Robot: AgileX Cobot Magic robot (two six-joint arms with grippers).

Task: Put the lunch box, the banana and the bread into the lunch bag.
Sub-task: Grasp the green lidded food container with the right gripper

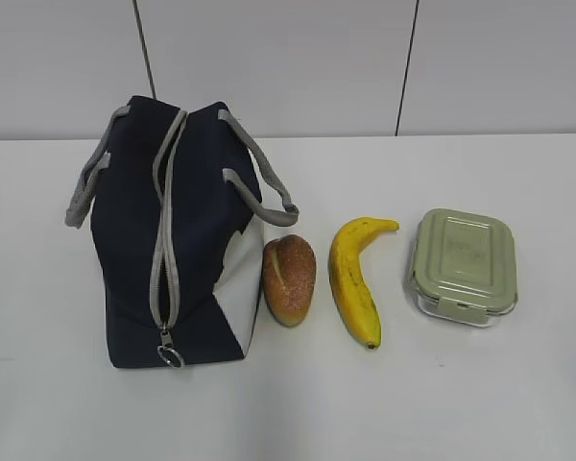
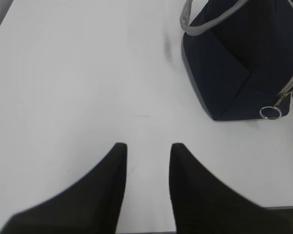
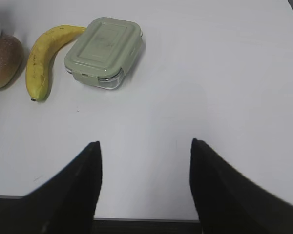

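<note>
Bag (image 1: 134,250) unzipped, bread (image 1: 289,279), banana (image 1: 355,279), box (image 1: 463,264) beside it; both jaws open, empty. Next: pack the bag.

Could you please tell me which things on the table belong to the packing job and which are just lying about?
Belong to the job:
- bag, unzipped
- bread
- banana
- lunch box, lid on

Just lying about:
- nothing; only the table itself, which bears all four
</note>
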